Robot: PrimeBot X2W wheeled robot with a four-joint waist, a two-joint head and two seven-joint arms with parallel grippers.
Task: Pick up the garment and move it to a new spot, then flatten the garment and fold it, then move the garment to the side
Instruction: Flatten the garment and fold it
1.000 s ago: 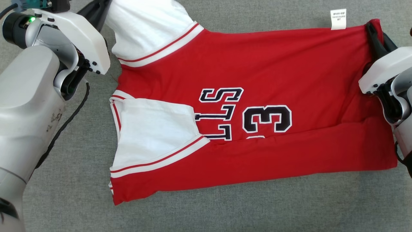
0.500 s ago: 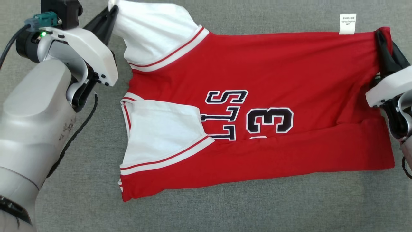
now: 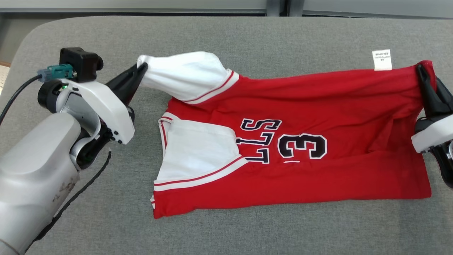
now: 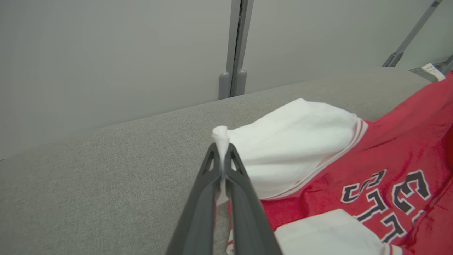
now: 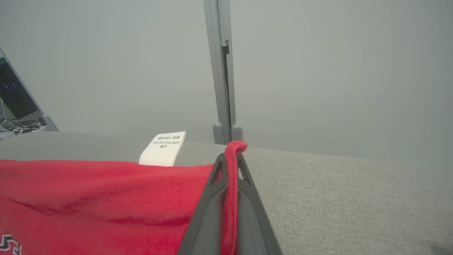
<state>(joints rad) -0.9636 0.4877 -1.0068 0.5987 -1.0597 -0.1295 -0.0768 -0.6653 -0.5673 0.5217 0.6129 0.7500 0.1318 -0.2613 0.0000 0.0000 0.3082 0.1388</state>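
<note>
The garment [image 3: 318, 99] is a red jersey with white sleeves and dark lettering, lying sideways on the grey padded table [image 3: 247, 39]. My left gripper [image 3: 141, 67] is shut on the tip of the far white sleeve [image 3: 184, 72], lifting it off the surface; the wrist view shows white cloth pinched between the fingers [image 4: 207, 191]. My right gripper [image 3: 422, 69] is shut on the far red hem corner at the right, with red cloth running between its fingers [image 5: 212, 205]. The near half of the jersey lies flat, its near edge folded over.
A white care label [image 3: 382, 59] sticks out past the jersey's far edge. The table's rounded far edge meets a pale wall with a grey vertical post [image 3: 277, 7]. A black cable [image 3: 81, 184] hangs by my left forearm. Bare table lies in front of the jersey.
The head camera has tilted up, bringing the table's far edge and wall into view. Both grippers keep their hold; the held sleeve and hem corner now stand higher off the table.
</note>
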